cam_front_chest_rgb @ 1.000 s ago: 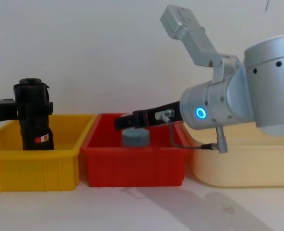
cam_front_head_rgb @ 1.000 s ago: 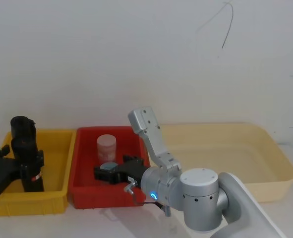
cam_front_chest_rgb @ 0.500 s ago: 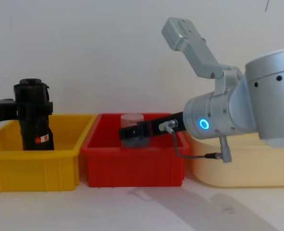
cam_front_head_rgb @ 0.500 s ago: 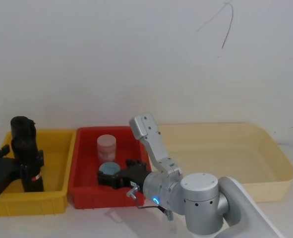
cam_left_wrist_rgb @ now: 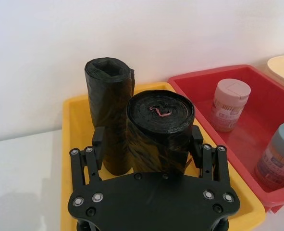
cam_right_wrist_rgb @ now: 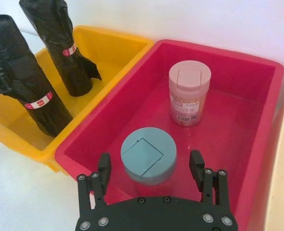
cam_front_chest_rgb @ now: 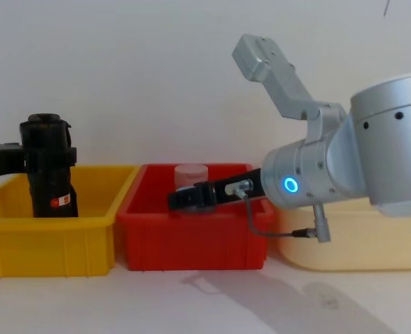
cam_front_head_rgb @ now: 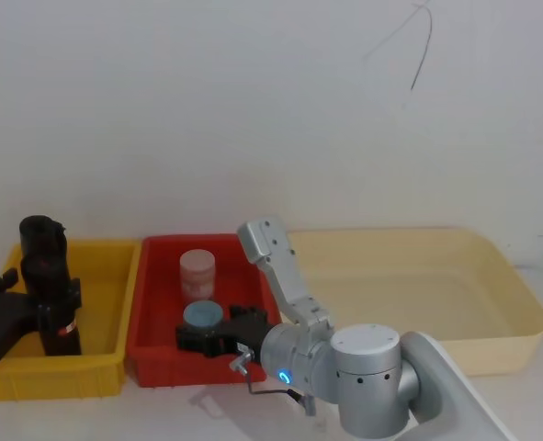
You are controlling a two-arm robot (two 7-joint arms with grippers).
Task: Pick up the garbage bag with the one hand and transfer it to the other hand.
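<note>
White wall [cam_front_head_rgb: 253,110] behind; left of the red bin [cam_front_head_rgb: 156,365], the left gripper [cam_left_wrist_rgb: 147,144] is open around the garbage bag [cam_left_wrist_rgb: 161,113] (red-and-white label [cam_front_chest_rgb: 57,202], unreadable); the right gripper [cam_right_wrist_rgb: 150,162] hangs over that bin, jaws spread.

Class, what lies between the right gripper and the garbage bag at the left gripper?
In the head view, the adjoining walls of the red bin and yellow bin lie between the right gripper and the garbage bag, with no other object.

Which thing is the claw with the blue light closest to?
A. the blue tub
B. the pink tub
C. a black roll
A: the right claw is open with the blue tub between its fingers, in the red bin.
</note>
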